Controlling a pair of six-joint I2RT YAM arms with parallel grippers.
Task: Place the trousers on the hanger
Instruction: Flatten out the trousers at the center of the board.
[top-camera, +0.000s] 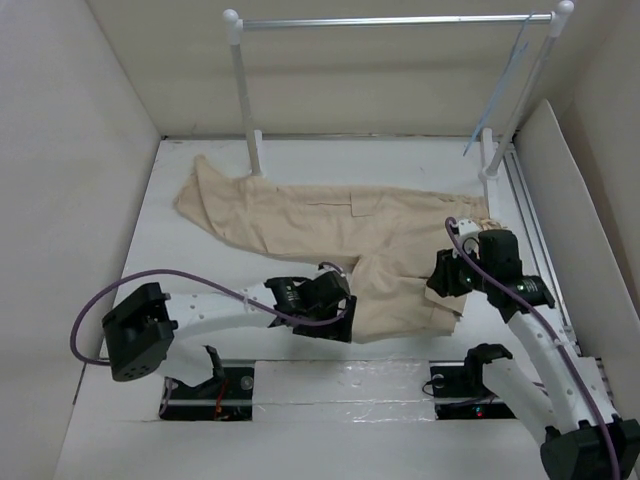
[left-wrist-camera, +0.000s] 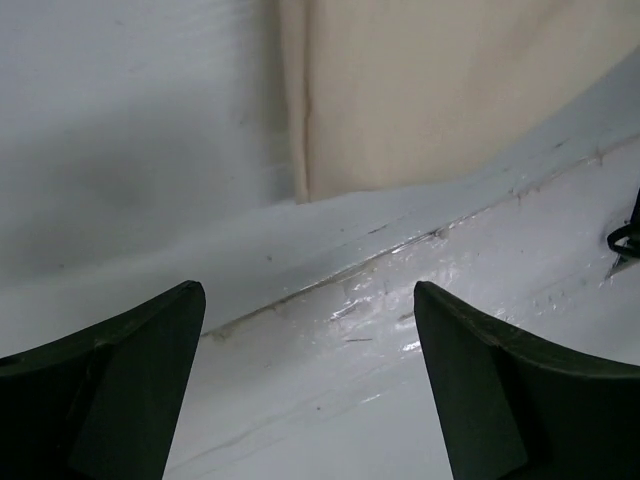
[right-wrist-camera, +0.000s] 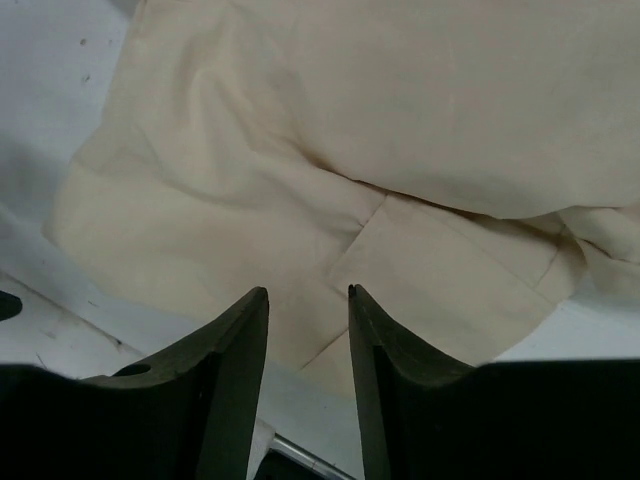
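The beige trousers (top-camera: 330, 225) lie spread flat across the white table, one leg reaching the far left and another part folded down toward the near edge. The pale blue wire hanger (top-camera: 497, 95) hangs on the rack's bar at the far right. My left gripper (top-camera: 335, 318) is open and empty just left of the trousers' near part. In the left wrist view the left gripper (left-wrist-camera: 310, 290) is over bare table with the trousers' edge (left-wrist-camera: 430, 90) ahead. My right gripper (top-camera: 448, 285) hovers at the trousers' right near edge. In its own view the right gripper (right-wrist-camera: 308, 292) has its jaws slightly apart, with nothing between them, above the cloth (right-wrist-camera: 400, 120).
A rack with white posts (top-camera: 245, 90) and a silver bar (top-camera: 390, 20) stands at the back. White walls enclose the table on the left, right and back. A metal rail (top-camera: 535, 240) runs along the right side. A taped seam (left-wrist-camera: 400, 260) crosses the table near the arm bases.
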